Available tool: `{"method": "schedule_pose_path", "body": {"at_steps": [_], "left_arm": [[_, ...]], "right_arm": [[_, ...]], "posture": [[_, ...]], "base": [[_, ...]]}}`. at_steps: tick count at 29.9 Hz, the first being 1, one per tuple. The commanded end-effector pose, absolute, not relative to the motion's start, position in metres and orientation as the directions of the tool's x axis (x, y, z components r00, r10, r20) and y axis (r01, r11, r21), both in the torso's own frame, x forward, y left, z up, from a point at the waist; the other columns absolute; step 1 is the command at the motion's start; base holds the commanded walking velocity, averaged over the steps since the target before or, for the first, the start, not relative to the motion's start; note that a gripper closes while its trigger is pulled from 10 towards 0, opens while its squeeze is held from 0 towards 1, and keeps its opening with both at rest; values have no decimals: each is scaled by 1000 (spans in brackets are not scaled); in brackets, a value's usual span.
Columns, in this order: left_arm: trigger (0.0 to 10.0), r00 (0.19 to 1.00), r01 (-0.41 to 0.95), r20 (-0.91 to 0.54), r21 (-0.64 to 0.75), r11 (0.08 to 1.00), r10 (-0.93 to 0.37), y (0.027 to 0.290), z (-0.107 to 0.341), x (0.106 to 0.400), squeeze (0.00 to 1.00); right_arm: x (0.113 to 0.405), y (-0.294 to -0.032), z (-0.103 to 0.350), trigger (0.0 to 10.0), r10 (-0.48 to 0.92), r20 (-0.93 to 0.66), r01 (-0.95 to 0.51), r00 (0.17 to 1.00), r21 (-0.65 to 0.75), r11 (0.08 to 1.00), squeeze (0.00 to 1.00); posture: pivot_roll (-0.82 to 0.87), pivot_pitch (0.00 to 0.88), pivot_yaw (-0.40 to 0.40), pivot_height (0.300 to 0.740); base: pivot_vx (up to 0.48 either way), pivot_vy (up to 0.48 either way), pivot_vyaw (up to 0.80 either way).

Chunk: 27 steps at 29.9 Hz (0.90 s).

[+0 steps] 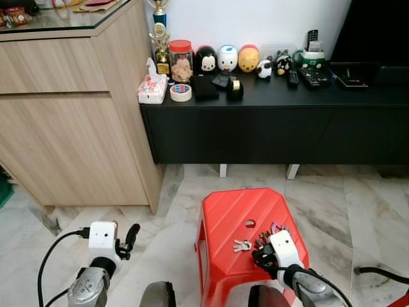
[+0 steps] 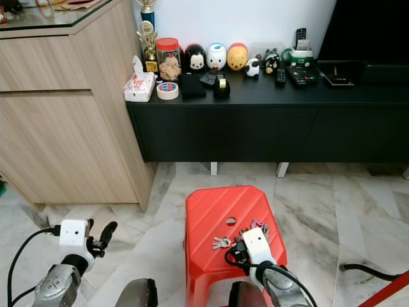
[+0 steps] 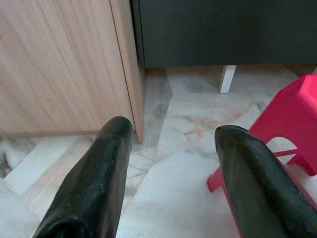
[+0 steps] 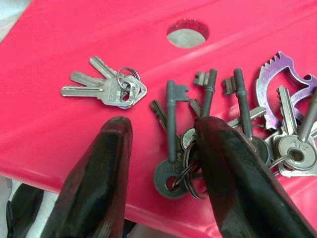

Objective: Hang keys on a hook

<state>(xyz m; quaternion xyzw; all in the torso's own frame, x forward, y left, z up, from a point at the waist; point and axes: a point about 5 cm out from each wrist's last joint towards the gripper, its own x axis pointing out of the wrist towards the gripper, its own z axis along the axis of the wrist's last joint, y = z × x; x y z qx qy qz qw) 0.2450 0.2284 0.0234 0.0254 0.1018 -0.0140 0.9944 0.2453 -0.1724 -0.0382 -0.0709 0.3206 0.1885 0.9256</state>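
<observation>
So the right gripper (image 4: 163, 148) is down on the red stool (image 1: 230, 217), fingers spread, and the wrist cam shows way more than the head cams do: a big bunch of keys (image 4: 237, 134) lies under and just beyond the tips, with one long dark key sitting right in the gap between the two fingers and the other finger resting over the bunch's rings. Can't tell if it's actually touching them. A purple toothed tag (image 4: 277, 82) is clipped into that bunch on the far side. A smaller set of silver keys (image 4: 106, 89) lies apart from it, off past the other fingertip, and the stool's round hole (image 4: 187, 33) is further ahead. From the head views the big bunch is mostly hidden behind the gripper's white camera block; you only get the small set (image 1: 242, 245) clearly. The left gripper (image 3: 168, 163) hangs off to the side over the marble floor (image 3: 188, 114), fingers apart with nothing in them. Ahead of both: a wooden cabinet (image 1: 70, 109) and a black low sideboard (image 1: 268, 128) with figurines, a jar (image 1: 181, 60), tape roll (image 1: 181, 93) and remotes.
</observation>
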Motion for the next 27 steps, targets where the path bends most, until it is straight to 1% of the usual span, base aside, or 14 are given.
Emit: {"method": "schedule_pose_path", "body": {"at_steps": [1, 16, 27], "left_arm": [[10000, 975, 30, -223, 49, 998, -19, 230, 20, 242, 0], [10000, 972, 33, -233, 47, 998, -21, 230, 17, 242, 0], [10000, 971, 30, -240, 50, 998, -18, 231, 16, 243, 0]], "right_arm": [[245, -176, -38, 0, 285, -632, -389, 721, -28, 921, 0], [247, -181, -38, 0, 241, -651, -363, 720, -57, 930, 0], [256, -180, -31, 0, 218, -606, -329, 765, -78, 941, 0]], "posture": [[86, 0, -6, 594], [89, 0, -11, 594], [85, 0, -10, 594]], "base": [[0, 0, 0], [0, 0, 0], [0, 0, 0]]}}
